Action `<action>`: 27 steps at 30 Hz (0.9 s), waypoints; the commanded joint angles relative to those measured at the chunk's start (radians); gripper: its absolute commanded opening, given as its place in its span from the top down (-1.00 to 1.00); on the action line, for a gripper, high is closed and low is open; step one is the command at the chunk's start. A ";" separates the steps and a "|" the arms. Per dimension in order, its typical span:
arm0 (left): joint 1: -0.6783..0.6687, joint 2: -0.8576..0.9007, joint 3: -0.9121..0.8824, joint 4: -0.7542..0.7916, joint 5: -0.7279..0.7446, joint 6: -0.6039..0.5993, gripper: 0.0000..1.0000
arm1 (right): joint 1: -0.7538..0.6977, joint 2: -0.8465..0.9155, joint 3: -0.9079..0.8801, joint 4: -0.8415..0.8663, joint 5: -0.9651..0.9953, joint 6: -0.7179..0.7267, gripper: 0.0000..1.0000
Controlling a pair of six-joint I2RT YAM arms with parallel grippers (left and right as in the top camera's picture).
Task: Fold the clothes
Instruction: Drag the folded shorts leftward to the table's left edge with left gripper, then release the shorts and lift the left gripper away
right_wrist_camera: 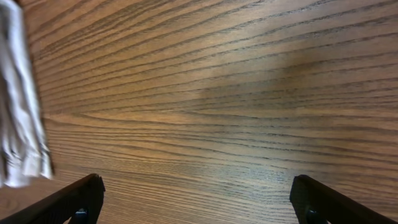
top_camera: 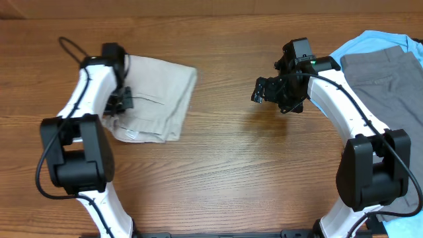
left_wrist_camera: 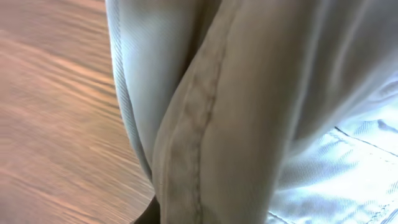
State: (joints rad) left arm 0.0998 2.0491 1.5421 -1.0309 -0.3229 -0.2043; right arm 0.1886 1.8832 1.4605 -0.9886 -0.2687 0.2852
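The clothes, pale beige shorts [top_camera: 158, 92], lie folded over on the left of the wooden table. My left gripper [top_camera: 121, 99] sits at their left edge. In the left wrist view a stitched fold of the shorts [left_wrist_camera: 236, 112] rises out of the jaws and fills the frame, so the gripper is shut on the cloth and its fingers are hidden. My right gripper [top_camera: 264, 92] hovers over bare wood right of centre. It [right_wrist_camera: 199, 208] stands wide open with nothing between its black fingertips [right_wrist_camera: 78, 199], and an edge of the shorts [right_wrist_camera: 15, 112] shows at the far left.
A pair of grey trousers [top_camera: 386, 79] lies on a light blue shirt [top_camera: 360, 46] at the back right, beside the right arm. Bare wooden table [top_camera: 231, 152] stretches between the two arms.
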 commanded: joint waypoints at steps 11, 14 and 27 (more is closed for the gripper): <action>0.273 0.000 0.032 0.252 -0.182 0.152 0.83 | -0.006 0.000 0.017 0.001 0.007 -0.002 -1.00; 0.310 0.000 0.032 0.325 -0.182 0.220 0.81 | -0.006 0.000 0.018 0.001 0.007 -0.002 -1.00; 0.386 0.002 0.032 0.486 -0.160 0.314 -0.65 | -0.006 0.000 0.018 0.001 0.007 -0.002 -1.00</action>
State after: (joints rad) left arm 0.4774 2.0499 1.5433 -0.5667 -0.4656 0.0860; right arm 0.1886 1.8832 1.4605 -0.9890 -0.2691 0.2848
